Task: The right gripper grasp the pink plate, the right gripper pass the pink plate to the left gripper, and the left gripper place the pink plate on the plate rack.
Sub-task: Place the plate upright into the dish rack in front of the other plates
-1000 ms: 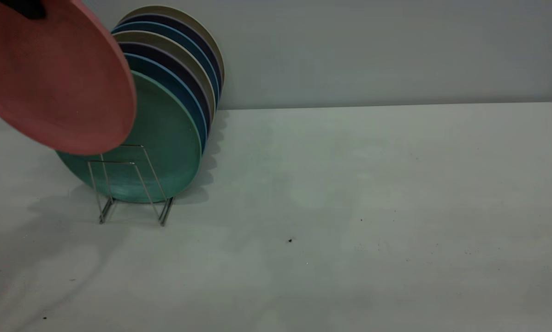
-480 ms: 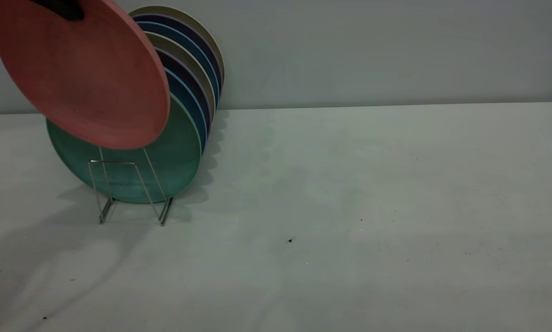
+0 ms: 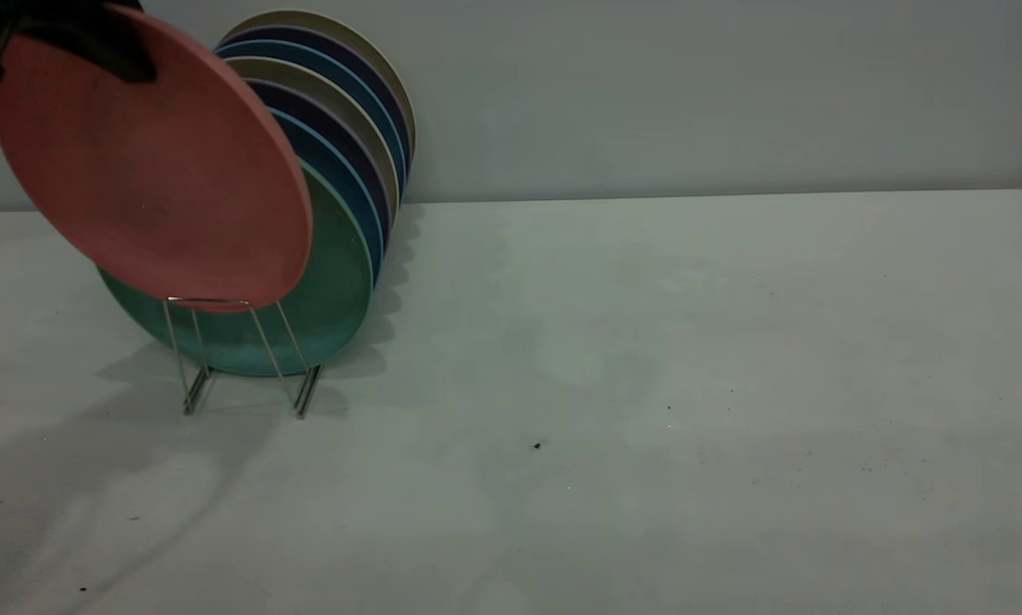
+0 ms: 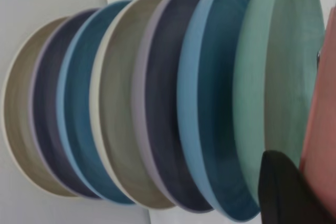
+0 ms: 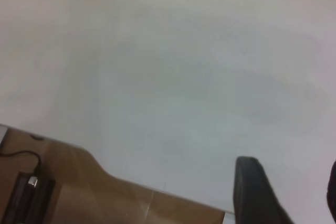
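While the left gripper (image 3: 75, 38) pinches the plate (image 3: 156, 166) at its top rim, tilted over the rack (image 3: 242, 354) near the counter's far-left corner, it looks stiff, light, slick-edged, so hold deep

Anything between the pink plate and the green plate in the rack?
A finger of the left gripper shows: the left wrist view has it between the pink plate and the green plate.
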### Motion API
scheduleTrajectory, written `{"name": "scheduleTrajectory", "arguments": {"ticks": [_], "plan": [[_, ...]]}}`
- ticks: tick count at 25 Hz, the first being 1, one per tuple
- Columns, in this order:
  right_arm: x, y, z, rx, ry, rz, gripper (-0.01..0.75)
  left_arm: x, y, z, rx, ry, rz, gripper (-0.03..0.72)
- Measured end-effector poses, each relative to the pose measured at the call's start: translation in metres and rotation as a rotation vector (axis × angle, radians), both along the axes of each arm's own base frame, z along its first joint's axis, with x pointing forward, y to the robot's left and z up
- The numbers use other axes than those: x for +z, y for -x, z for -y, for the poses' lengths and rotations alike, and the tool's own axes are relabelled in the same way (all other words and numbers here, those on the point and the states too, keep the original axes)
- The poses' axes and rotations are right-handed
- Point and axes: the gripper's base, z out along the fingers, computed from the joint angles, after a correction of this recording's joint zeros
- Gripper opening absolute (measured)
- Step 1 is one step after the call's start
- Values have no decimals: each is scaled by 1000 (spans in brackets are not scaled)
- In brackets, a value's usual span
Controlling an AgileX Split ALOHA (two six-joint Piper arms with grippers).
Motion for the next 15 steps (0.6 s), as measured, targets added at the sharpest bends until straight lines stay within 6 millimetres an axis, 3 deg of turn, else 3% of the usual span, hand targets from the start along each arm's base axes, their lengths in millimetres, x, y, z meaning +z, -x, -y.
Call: {"name": "scheduleTrajectory", "arguments": {"ticks": [15], "plan": [[0, 0, 0, -2, -1, -1, 358, -9, -1, 0, 9, 2, -11, 97]]}}
